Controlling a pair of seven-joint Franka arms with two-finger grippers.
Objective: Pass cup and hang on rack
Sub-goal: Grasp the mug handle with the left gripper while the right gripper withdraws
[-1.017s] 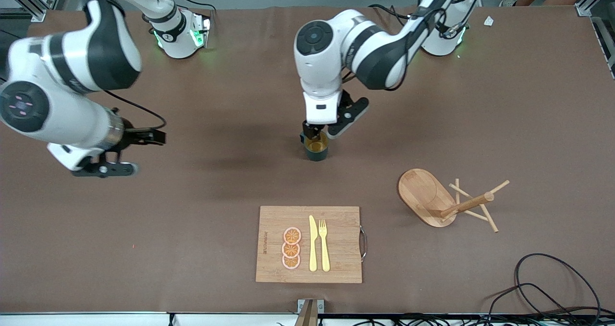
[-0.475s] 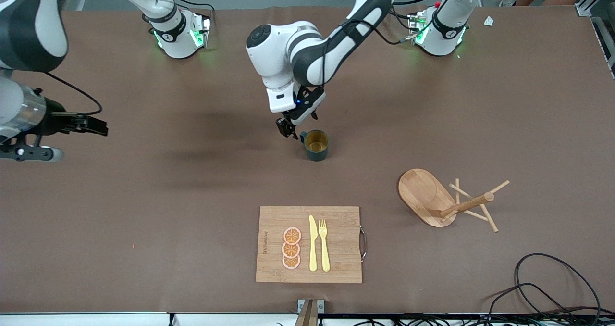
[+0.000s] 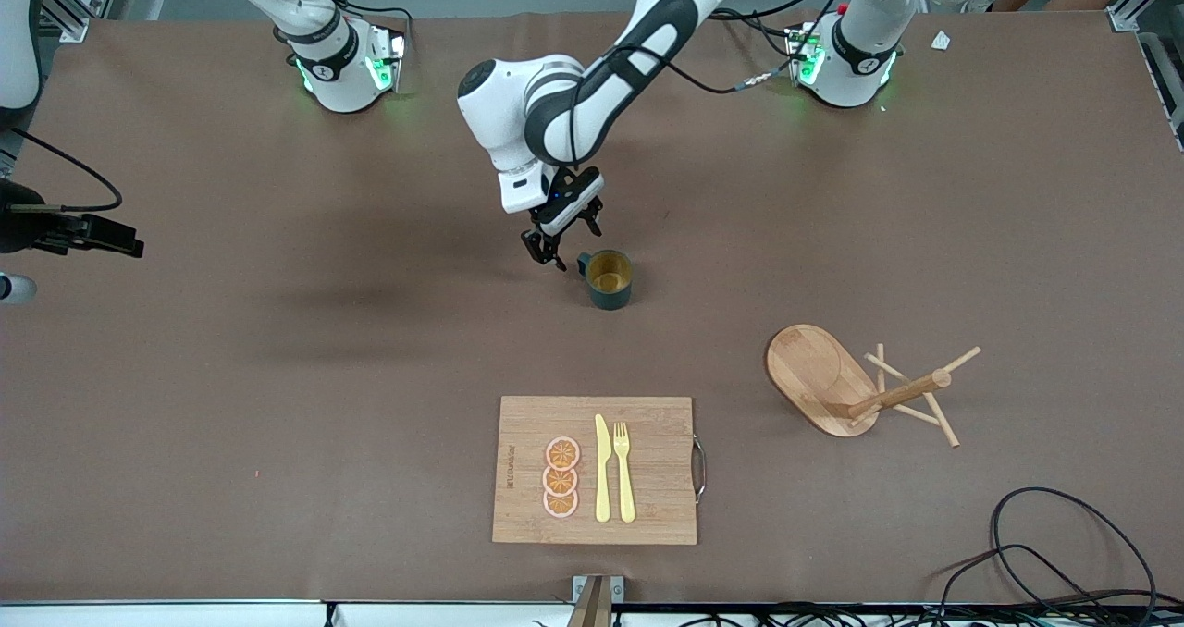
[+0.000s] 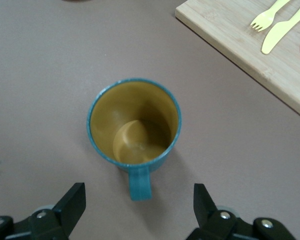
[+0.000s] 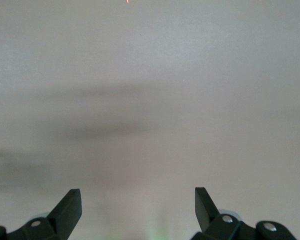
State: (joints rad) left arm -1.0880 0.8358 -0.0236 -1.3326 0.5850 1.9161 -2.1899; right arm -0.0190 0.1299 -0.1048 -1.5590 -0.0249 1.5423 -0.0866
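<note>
L gripper (image 3: 560, 244) hangs spread wide and empty a hand's width above the table, beside the cup's handle, nothing between its fingers (image 4: 72, 202). Cup (image 3: 610, 278) stands upright mid-table, handle toward that gripper, apart from it. Rack (image 3: 856, 387) stands upright at about 4 o'clock from cup, toward L arm's end. R gripper (image 5: 138, 210) waits, fingers apart, over bare table at R arm's end
</note>
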